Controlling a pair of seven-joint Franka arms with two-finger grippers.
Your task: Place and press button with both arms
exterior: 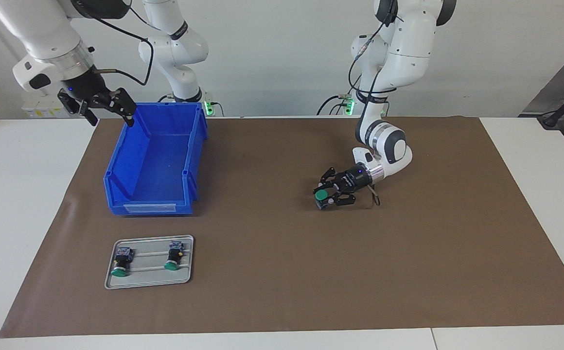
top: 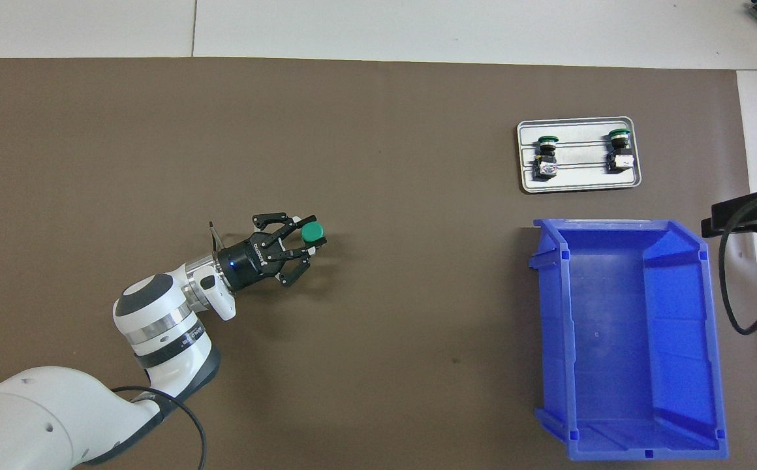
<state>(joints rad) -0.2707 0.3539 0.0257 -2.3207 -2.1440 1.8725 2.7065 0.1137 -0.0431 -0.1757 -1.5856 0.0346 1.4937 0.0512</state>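
The right end effector (exterior: 109, 109) hangs over the rim of the blue plastic bin (exterior: 155, 160), at the end farthest from the robots, and its fingers are spread wide with nothing between them. The bin is a deep open box with smooth walls, and it stands on a matte brown mat (exterior: 282, 272) that covers the white desk (exterior: 19, 204). Farther from the robots than the bin lies a flat grey metal tray (exterior: 149, 262) with rounded corners; on it two spare push-buttons (exterior: 171, 256) lie on their sides. The button (exterior: 321, 196) has a round, smooth green cap and a dark cylindrical body. It is near the middle of the mat, low over it, where the left end effector (exterior: 325, 196) pinches its body, cap upward.
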